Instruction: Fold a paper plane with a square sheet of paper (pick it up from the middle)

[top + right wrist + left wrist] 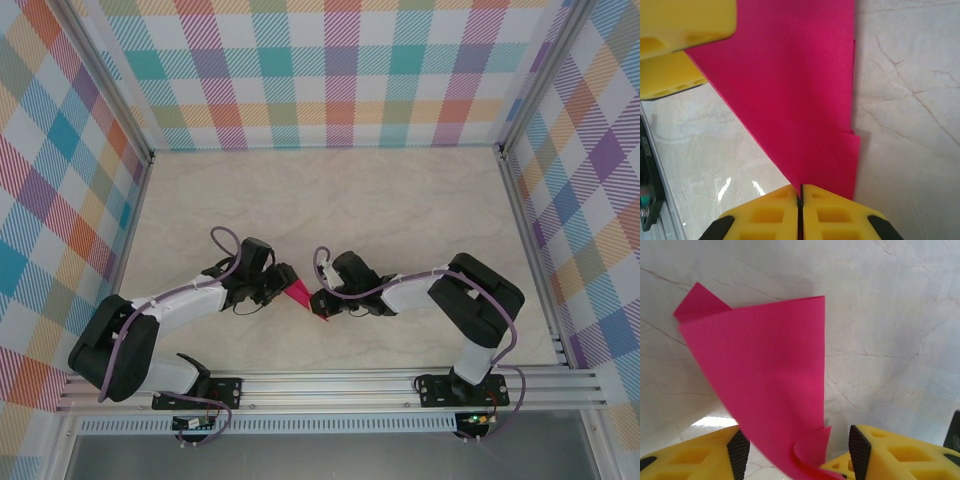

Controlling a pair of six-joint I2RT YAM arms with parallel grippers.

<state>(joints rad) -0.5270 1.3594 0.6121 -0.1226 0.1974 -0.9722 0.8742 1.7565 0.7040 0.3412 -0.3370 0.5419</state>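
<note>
The square sheet of paper (pixel 300 294) is folded into a magenta-pink pointed shape and hangs between my two grippers just above the table. My right gripper (pixel 321 301) is shut on its narrow end, and in the right wrist view the paper (pixel 795 90) fans out from the closed fingertips of that gripper (pixel 800 197). My left gripper (pixel 284 281) is open. In its wrist view the paper (pixel 770 385) rises between that gripper's (pixel 799 452) spread fingers, with a gap only to the right black pad. A small flap curls at the paper's lower edge.
The pale marble tabletop (pixel 350 200) stretches away behind both grippers. Plaid walls (pixel 330 80) close the back and both sides. An aluminium rail (pixel 330 385) carrying the arm bases runs along the near edge, in front of the grippers.
</note>
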